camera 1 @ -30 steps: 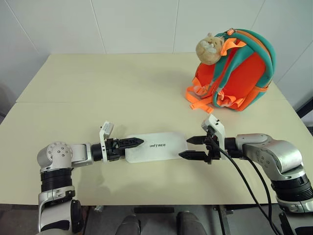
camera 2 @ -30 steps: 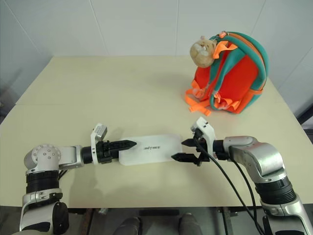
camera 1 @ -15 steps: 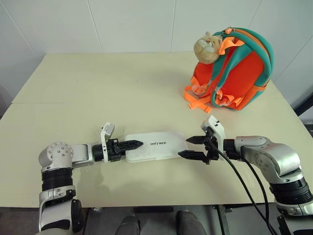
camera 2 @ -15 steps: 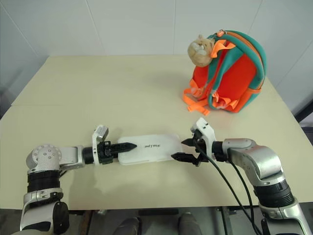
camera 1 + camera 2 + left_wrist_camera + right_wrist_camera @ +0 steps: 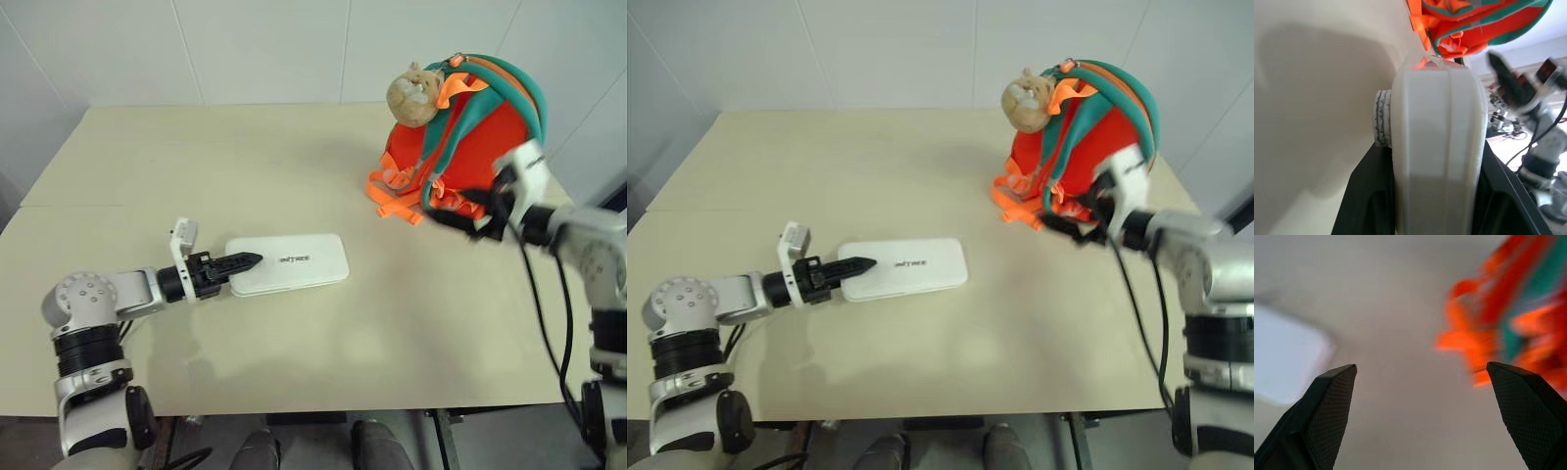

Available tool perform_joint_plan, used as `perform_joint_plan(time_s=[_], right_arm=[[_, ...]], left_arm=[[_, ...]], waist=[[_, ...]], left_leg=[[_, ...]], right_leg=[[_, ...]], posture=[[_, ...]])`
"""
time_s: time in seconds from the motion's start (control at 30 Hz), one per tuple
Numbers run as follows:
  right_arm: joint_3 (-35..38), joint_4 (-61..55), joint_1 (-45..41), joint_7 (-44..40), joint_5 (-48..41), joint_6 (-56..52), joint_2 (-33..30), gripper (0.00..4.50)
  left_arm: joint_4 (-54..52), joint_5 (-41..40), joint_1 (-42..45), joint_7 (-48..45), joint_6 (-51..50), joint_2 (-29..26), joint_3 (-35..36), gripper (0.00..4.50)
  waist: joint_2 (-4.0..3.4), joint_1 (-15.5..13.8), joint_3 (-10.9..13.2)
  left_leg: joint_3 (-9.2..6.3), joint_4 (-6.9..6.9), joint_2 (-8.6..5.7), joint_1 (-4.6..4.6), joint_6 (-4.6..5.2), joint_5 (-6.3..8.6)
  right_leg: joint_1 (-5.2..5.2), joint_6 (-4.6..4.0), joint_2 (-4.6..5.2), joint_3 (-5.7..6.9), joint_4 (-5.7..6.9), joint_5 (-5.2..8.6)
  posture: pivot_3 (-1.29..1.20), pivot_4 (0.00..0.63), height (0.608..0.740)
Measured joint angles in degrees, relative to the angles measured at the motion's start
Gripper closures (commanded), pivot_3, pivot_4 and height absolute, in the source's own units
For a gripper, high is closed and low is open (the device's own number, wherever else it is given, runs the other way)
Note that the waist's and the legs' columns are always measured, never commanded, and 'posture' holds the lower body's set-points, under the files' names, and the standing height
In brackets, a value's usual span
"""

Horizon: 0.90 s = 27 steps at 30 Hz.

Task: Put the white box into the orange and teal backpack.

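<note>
The white box [image 5: 292,262] is flat over the table's front left part, and I cannot tell whether it still touches the tabletop. My left gripper [image 5: 245,260] is shut on its left end, and the left wrist view shows the box [image 5: 1435,122] edge-on between the black fingers [image 5: 1364,196]. The orange and teal backpack [image 5: 485,132] stands upright at the back right, with a tan plush toy [image 5: 411,90] at its top. My right gripper [image 5: 460,211] hangs open just in front of the backpack's lower straps, with nothing between its fingers [image 5: 1327,401].
Loose orange webbing straps [image 5: 392,191] trail from the backpack onto the beige table [image 5: 245,166]. White wall panels rise behind the table. The right arm's black cable [image 5: 549,323] hangs down over the table's right front edge.
My right gripper has left the box's right end and swung up and right to the backpack. The left gripper has shut on the box and drawn it a little to the left.
</note>
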<state>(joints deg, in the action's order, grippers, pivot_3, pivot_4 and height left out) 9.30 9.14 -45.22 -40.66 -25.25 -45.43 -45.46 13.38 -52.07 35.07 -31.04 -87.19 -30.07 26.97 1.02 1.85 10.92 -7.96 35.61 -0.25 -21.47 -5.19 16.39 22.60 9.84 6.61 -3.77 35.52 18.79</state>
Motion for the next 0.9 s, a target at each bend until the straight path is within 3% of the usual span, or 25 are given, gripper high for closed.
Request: perform_joint_plan(time_s=[0.2, 0.5, 0.63, 0.77, 0.9], right_arm=[[-4.36, 21.38, -12.99, 1.62, 8.35, 12.32, 6.18, 0.00], [-4.07, 49.58, -28.01, 2.73, 13.18, 28.49, 15.95, 0.00], [-3.91, 57.78, -29.85, 3.24, 15.22, 36.81, 18.11, 0.92], [-3.49, 60.99, -30.03, 0.94, 16.11, 42.41, 19.33, 2.22], [-1.70, 61.05, -30.10, -6.73, 14.82, 43.81, 19.87, 3.60]], left_arm=[[-2.03, 0.04, -2.33, -3.24, 4.23, -0.19, -3.43, 3.19], [-4.80, -0.67, -4.61, -3.51, 6.31, 0.36, -2.98, 3.19], [-7.03, -0.87, -6.50, -3.50, 8.52, 1.19, -2.73, 3.19], [-9.50, -0.15, -8.72, -3.44, 14.79, 2.40, -2.71, 3.19], [-9.94, 0.47, -9.46, -2.81, 18.97, 1.96, -2.07, 3.19]], waist=[[0.00, -0.03, 0.00], [0.00, 0.17, 0.00], [0.00, 0.35, 0.00], [0.00, 1.03, 0.00], [0.00, 2.05, 0.00]], left_leg=[[0.09, -0.08, 0.00, -0.02, -0.06, -0.04], [0.07, -0.26, 0.01, -0.04, -0.16, -0.09], [0.07, -0.28, 0.01, -0.05, -0.20, -0.11], [0.06, -0.27, 0.02, -0.04, -0.32, -0.19], [0.06, -0.27, 0.04, 0.00, -0.34, -0.22]], right_leg=[[0.04, 0.00, 0.03, -0.05, -0.09, 0.00], [0.07, 0.01, 0.03, -0.04, -0.16, 0.00], [0.08, 0.01, 0.03, -0.04, -0.11, 0.00], [0.09, 0.01, 0.02, -0.04, -0.06, 0.00], [0.10, 0.01, -0.01, -0.04, 0.05, 0.00]], posture=[[0.00, 0.150, 0.740], [0.00, 0.150, 0.740], [0.00, 0.150, 0.740], [0.00, 0.150, 0.740], [0.00, 0.150, 0.740]])
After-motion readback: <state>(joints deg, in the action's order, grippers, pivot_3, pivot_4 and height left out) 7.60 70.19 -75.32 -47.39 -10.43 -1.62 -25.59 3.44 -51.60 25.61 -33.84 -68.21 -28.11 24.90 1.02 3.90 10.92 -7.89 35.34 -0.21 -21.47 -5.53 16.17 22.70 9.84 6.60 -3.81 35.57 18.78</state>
